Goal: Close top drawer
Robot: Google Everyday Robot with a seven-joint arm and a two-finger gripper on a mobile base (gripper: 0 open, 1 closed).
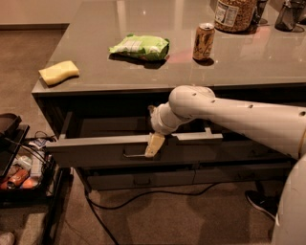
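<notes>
The top drawer (91, 152) stands pulled out under the counter (158, 76). The gripper (153, 146) points down against its front panel, just beside the silver handle (134, 155). A yellow sponge (58, 72), a green bag (140, 46) and a can (203, 41) sit on the counter.

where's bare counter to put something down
Bare counter lies between the sponge and the green bag, and right of the can. The back right corner is crowded around the jar. The tool sits at the top drawer front by its handle.
</notes>
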